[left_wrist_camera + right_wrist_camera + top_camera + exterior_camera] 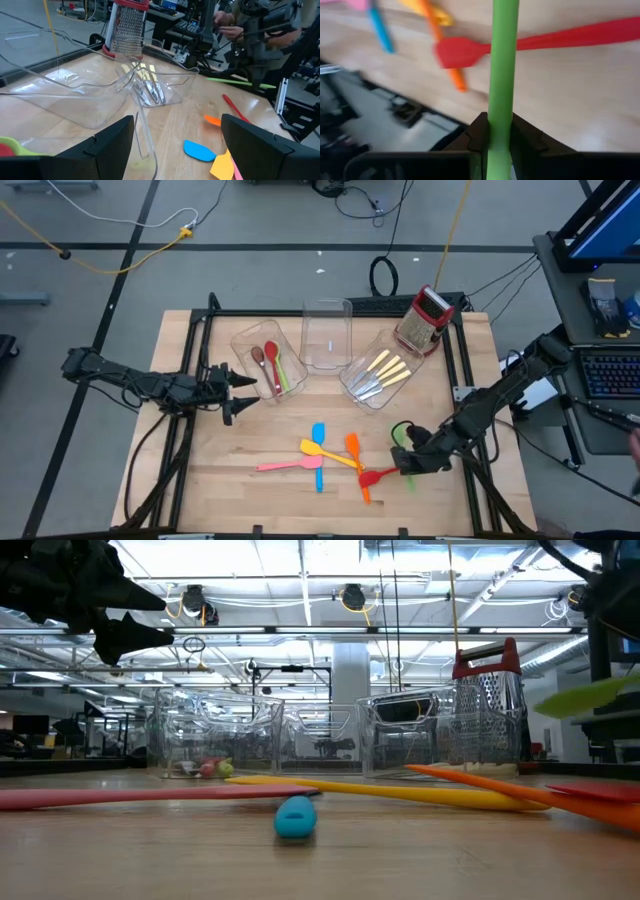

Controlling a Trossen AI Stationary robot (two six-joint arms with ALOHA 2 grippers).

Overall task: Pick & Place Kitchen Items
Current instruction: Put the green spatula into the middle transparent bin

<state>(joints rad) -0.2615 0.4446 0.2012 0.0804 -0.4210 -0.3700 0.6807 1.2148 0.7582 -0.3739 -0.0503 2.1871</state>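
My right gripper [408, 462] hangs over the table's near right part, shut on a green spatula [502, 60] that is raised off the wood. The same green spatula [590, 695] shows high at the right of the low view. Below it lie a red spatula [378, 476], an orange one [355, 458], a yellow one [328, 452], a blue one [318, 448] and a pink one [288, 466], all flat on the table. My left gripper [236, 392] waits open at the table's left, beside the bins, with nothing between its fingers. My right gripper pinches the green spatula's slim handle [500, 117] between its two fingers, part-way along its length. The fingers slant down from the right and lie across the handle. The spatula is lifted clear of the table and lies roughly level, with green showing on both sides of the gripper [410, 480].
Three clear bins stand at the back: the left one [262, 340] holds spoons, the middle one [327, 320] shows nothing inside, and the right one [362, 385] holds cream-handled cutlery. A red-and-silver grater [425, 320] stands at the back right. A person's hands show beyond the table [225, 20].
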